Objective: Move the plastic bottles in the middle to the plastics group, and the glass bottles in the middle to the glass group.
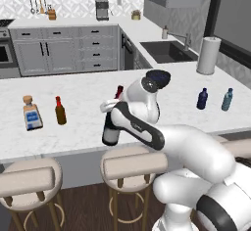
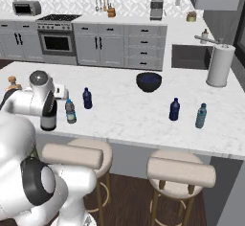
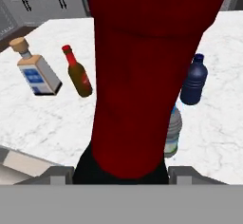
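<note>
My gripper (image 1: 110, 111) is shut on the tall dark wine bottle (image 1: 111, 130), holding it at the neck just below the red capsule (image 3: 142, 76). The bottle stands near the counter's front edge (image 2: 48, 119); I cannot tell whether its base touches the counter. Right of it in the middle stand a clear greyish bottle (image 2: 71, 111) and a dark blue bottle (image 2: 87, 98). The glass group is to the left: a square clear bottle with a blue label (image 1: 32, 113) and a small brown red-capped bottle (image 1: 60, 111). The plastics group, dark blue (image 1: 202, 99) and teal (image 1: 227, 100), is far right.
A dark bowl (image 2: 149, 81) sits mid-counter, with a paper towel roll (image 2: 220, 65) at the back right near the sink (image 1: 168, 51). Three round stools (image 1: 133, 164) stand below the counter's front edge. The middle bottles stand between the two groups.
</note>
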